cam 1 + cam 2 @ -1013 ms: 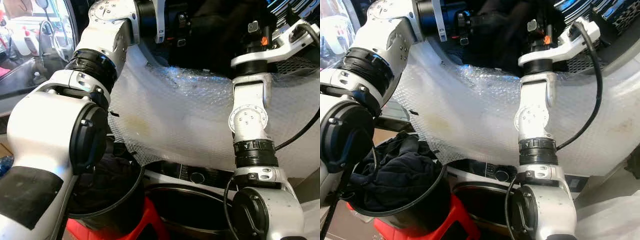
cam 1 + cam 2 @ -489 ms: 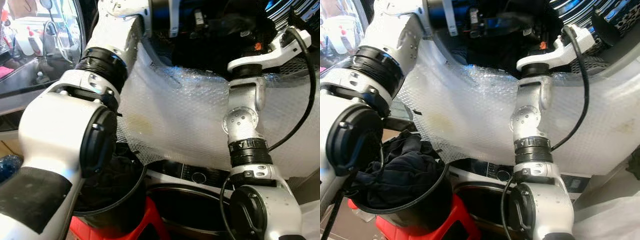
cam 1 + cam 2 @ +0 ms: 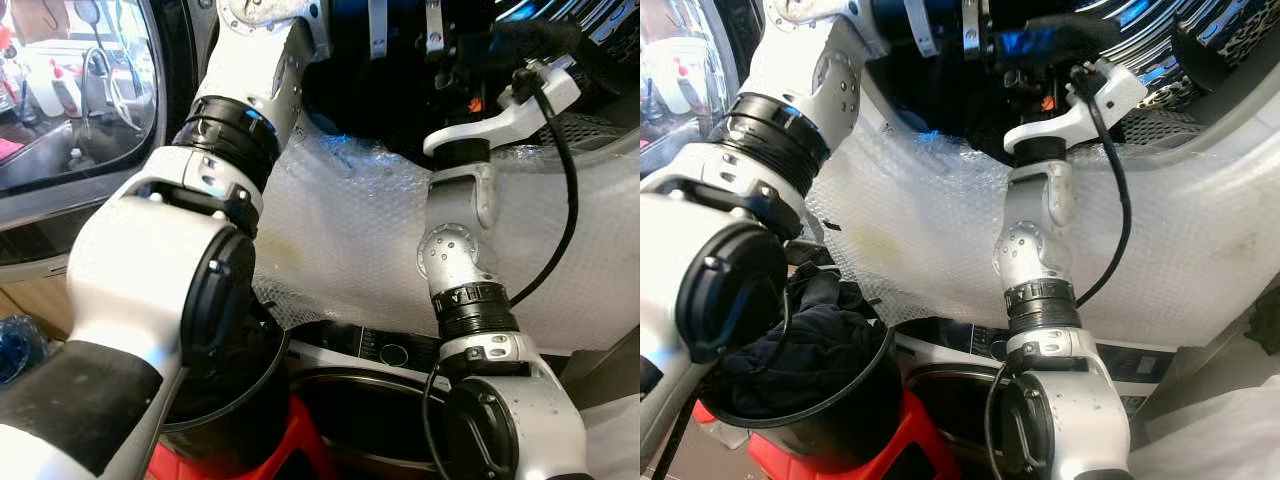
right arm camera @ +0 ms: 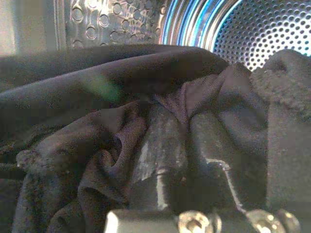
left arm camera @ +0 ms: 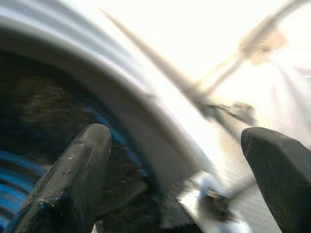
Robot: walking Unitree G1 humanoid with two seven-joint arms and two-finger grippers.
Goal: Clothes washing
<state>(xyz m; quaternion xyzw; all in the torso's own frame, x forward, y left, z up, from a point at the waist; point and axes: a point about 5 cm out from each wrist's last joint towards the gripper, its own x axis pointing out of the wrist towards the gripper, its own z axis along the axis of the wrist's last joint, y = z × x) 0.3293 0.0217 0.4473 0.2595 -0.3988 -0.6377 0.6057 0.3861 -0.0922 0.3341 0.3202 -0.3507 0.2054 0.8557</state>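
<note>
both arms are closer together than a second ago.
right hand (image 4: 187,145) is clamped on the dark garment (image 4: 97,131) inside; left hand (image 5: 180,170) spread apart at the drum rim; black basket (image 3: 830,400) below holds more clothes.

The silver left arm (image 3: 150,300) has a bulky rounded housing with a black disc cap on its side and a dark matte band below. A ribbed black ring separates it from a slimmer silver segment dotted with small screws. The silver right arm (image 3: 1040,250) repeats this build: a round screw-studded joint, a black ring collar with white lettering, and a black disc cap on its housing. A black cable (image 3: 1110,170) loops beside it to a white bracket marked with an orange spot. The left gripper's black fingers (image 5: 73,179) are thick, rounded and scuffed.
</note>
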